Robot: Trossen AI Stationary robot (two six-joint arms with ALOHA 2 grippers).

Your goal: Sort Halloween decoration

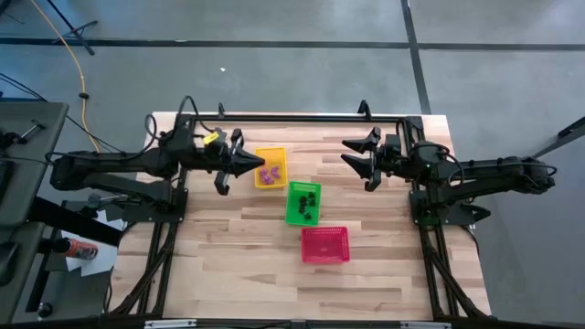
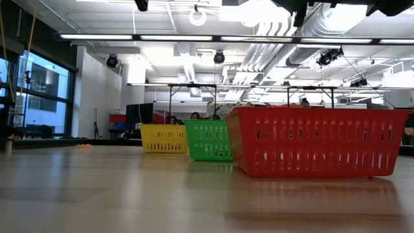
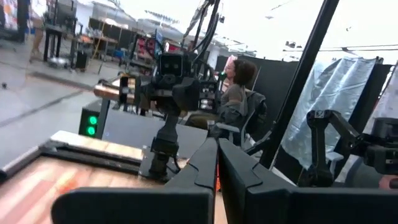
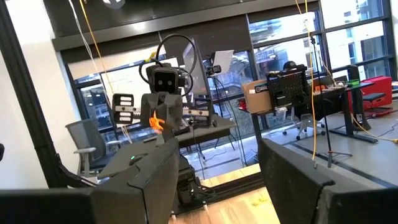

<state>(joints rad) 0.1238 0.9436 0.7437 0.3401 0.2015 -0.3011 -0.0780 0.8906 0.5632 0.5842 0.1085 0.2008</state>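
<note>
Sorting table: three mesh baskets in a diagonal row, two arms raised at either side.

Left to right in the high view: left gripper (image 1: 249, 164), fingers closed on an orange piece, hovering just beside the yellow basket (image 1: 271, 167), its long axis pointing across at that basket. Yellow basket holds purple trinkets (image 1: 268, 174). Next, green basket (image 1: 303, 203), holding black trinkets (image 1: 309, 203). Next, red basket (image 1: 324, 244), appearing empty. Far right: right gripper (image 1: 361, 157), fingers partly open and empty, well apart from all three baskets and aimed toward the row. Loose orange decoration is visible on the otherwise bare wooden table (image 1: 228, 265). Judgement: the left arm is nearer the sorted items; should any of these need moving, it lies directly ahead of that gripper.
</note>
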